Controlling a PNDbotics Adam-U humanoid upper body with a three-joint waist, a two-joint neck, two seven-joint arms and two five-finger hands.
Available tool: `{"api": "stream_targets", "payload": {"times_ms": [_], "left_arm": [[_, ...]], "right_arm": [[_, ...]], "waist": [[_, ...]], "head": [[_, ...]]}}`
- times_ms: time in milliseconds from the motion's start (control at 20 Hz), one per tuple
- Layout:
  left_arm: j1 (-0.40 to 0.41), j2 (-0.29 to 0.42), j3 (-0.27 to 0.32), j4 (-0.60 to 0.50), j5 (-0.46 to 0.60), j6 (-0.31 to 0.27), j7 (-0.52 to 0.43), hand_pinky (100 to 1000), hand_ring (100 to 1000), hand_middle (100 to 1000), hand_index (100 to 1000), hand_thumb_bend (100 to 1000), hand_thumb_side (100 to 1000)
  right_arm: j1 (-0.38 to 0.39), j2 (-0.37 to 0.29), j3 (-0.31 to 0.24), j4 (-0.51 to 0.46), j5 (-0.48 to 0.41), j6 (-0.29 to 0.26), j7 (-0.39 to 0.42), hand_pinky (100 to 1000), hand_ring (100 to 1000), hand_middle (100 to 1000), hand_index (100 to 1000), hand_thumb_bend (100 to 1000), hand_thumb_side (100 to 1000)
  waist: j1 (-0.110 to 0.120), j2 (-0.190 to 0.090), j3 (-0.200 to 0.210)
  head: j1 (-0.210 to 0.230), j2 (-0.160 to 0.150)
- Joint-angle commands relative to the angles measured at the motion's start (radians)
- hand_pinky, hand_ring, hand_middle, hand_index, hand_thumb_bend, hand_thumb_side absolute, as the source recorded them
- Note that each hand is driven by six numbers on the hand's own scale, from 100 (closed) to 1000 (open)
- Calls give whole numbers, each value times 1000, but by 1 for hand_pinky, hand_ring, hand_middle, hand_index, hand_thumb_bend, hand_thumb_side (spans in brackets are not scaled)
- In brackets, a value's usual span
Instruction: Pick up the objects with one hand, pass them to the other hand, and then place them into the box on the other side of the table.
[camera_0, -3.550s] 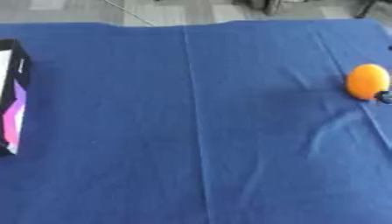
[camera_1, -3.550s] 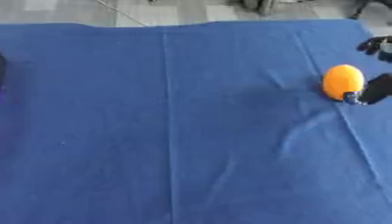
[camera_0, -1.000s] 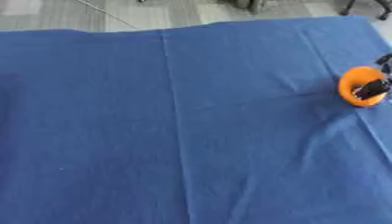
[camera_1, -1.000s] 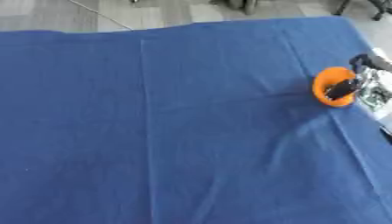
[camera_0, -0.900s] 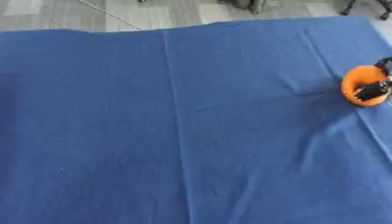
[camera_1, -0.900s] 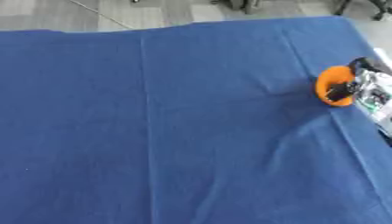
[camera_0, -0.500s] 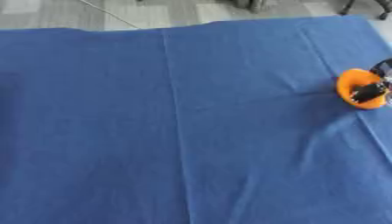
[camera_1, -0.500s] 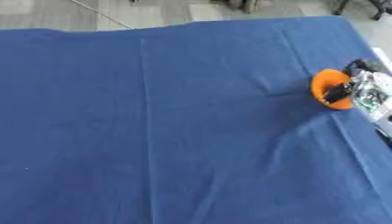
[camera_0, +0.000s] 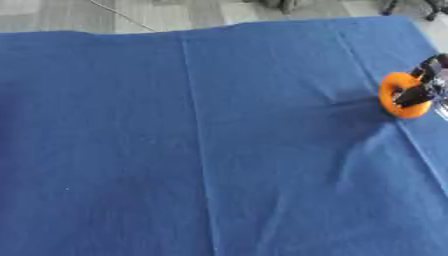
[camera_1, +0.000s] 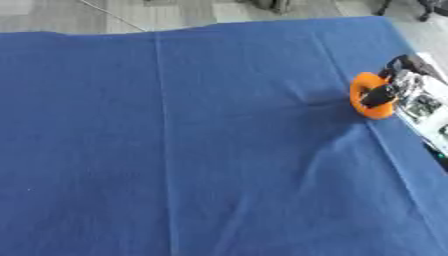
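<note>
a creased blue cloth (camera_1: 192, 150) is spread around; at far right, the orange object (camera_1: 365, 97) is clasped by the right hand's (camera_1: 404, 92) curled fingers.

Your counter (camera_0: 131, 150) is covered edge to edge by a blue cloth (camera_1: 219, 150), which has a straight fold line running from the far edge toward you, left of the middle. A second, fainter crease slants down the right side, and wrinkles fan out near it. Beyond the far edge you see grey floor (camera_0: 131, 12). The one thing lying on the cloth is an orange round object (camera_1: 366, 102) near the right edge, with the right robot hand (camera_1: 404, 87) against its right side.
</note>
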Motion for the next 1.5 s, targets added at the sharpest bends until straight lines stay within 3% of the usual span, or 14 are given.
{"api": "stream_targets", "payload": {"times_ms": [50, 400, 600, 800, 1050, 1500], "left_arm": [[-1, 36, 13, -17, -2, -2, -1, 778, 752, 777, 898, 177, 859], [6, 51, 17, -17, -2, -2, -2, 775, 751, 773, 897, 174, 849], [-1, 73, 23, -17, -1, 4, -5, 775, 752, 774, 898, 166, 834], [-35, 121, 40, -17, 10, 31, -11, 774, 752, 774, 897, 149, 815], [-107, 233, 65, -17, 37, 89, -35, 774, 748, 765, 890, 100, 783], [-183, 379, 24, -17, -48, 234, -271, 788, 763, 769, 881, 100, 773]], "right_arm": [[16, -47, -14, -106, -25, 1, -44, 729, 607, 360, 520, 100, 100], [62, -51, -23, -296, -52, 6, -93, 735, 605, 358, 539, 100, 100], [36, -28, 7, -314, -59, -100, -116, 758, 601, 358, 547, 100, 100], [-28, 20, 74, -315, -44, -209, -137, 752, 590, 358, 550, 100, 100], [-158, 135, 183, -315, 71, -306, -183, 727, 573, 359, 545, 100, 100], [-296, 380, 347, -315, 225, -310, -170, 720, 558, 355, 549, 100, 100]], "waist": [[-1, -40, -7], [-7, -73, -22], [-8, -103, -31], [-1, -137, -41], [14, -179, -52], [30, -209, -75]], "head": [[10, 13], [33, 39], [62, 69], [102, 100], [166, 129], [258, 163]]}}
